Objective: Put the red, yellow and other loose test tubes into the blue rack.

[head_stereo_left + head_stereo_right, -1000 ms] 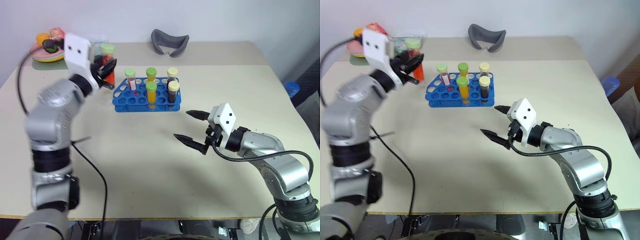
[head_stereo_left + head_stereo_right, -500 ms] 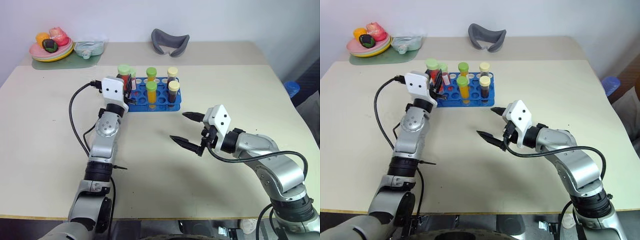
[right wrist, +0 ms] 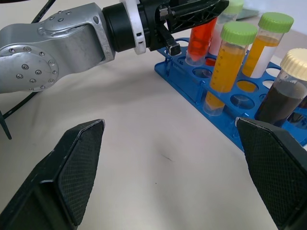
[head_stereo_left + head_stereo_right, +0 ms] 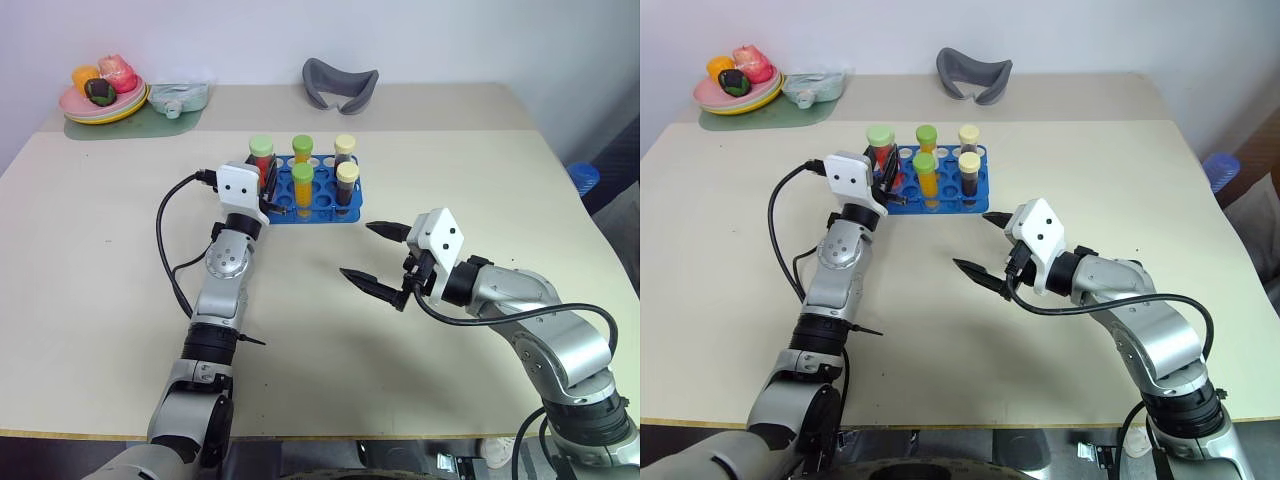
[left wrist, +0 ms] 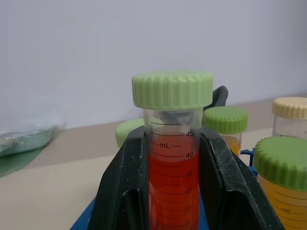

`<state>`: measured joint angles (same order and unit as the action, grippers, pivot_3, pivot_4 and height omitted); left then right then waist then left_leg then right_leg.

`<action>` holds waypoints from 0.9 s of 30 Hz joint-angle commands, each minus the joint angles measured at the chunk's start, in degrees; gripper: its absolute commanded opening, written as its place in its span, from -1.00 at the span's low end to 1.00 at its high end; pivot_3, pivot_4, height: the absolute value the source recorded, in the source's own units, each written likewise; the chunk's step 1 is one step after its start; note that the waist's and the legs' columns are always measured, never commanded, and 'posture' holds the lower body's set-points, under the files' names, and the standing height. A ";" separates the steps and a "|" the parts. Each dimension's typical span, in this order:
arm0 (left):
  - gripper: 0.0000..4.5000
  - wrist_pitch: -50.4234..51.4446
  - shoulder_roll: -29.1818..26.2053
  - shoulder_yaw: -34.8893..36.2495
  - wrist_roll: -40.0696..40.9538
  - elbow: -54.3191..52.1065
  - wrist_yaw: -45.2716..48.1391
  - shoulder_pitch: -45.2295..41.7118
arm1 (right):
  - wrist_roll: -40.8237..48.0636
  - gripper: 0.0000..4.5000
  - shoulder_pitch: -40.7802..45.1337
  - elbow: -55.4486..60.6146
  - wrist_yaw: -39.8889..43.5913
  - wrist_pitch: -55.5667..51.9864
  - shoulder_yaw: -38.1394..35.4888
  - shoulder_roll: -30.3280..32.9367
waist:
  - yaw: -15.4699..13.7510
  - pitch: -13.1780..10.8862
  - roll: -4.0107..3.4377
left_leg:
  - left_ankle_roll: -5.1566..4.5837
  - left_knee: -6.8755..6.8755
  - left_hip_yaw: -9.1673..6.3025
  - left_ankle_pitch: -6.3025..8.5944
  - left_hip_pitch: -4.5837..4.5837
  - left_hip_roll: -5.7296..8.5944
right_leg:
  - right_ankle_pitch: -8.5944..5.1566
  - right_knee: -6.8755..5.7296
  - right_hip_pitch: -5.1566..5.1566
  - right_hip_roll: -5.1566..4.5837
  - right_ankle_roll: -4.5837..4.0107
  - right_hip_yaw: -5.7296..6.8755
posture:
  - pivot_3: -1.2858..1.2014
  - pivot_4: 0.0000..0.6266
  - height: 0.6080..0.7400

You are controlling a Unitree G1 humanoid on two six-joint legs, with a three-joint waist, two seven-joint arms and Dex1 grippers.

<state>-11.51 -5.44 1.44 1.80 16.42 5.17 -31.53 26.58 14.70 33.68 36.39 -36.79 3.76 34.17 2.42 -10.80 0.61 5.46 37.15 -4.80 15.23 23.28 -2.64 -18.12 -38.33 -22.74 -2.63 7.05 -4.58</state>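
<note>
Gripping: left pincer [image 5: 172, 191] pinches the red green-capped test tube [image 5: 171, 158] over the blue rack [image 4: 300, 205].
Idle: right pincer [image 4: 372, 255] spread above the worktop [image 4: 330, 350].

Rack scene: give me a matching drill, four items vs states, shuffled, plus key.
Items:
1. red tube
2. dark tube
3. right gripper
4. grey headrest

States:
A. open, holding nothing
B. at the table's far edge
C. clamped in the left gripper
D. standing in the blue rack, cream cap

Pairs: 1-C, 2-D, 3-A, 4-B
</note>
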 commanded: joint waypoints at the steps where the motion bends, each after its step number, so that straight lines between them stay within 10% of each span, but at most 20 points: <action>1: -0.63 0.35 0.27 -0.02 -0.53 -1.92 -0.61 1.09 | 0.51 1.00 0.44 1.91 0.37 0.82 -1.08 0.25 | 0.02 0.00 0.00 | 0.00 0.00 0.00 0.00 0.00 0.00 | 0.00 0.00 0.00 0.00 0.00 0.00 | 0.03 -0.52 1.00; 27: -0.63 3.47 1.20 -0.82 -1.94 -6.40 -1.83 4.35 | 0.07 1.00 0.47 1.51 1.34 1.39 -0.48 -0.14 | -0.02 0.01 -0.02 | 0.00 -0.01 -0.01 0.00 -0.02 0.00 | 0.00 0.02 0.03 0.01 0.00 0.01 | 0.03 -0.52 1.00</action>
<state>-7.75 -4.33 0.90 0.09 11.45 3.33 -26.92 26.18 14.70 33.67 37.59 -36.47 3.81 34.17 2.40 -10.78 0.59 5.46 37.13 -4.81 15.23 23.26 -2.64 -18.12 -38.31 -22.71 -2.63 7.05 -4.57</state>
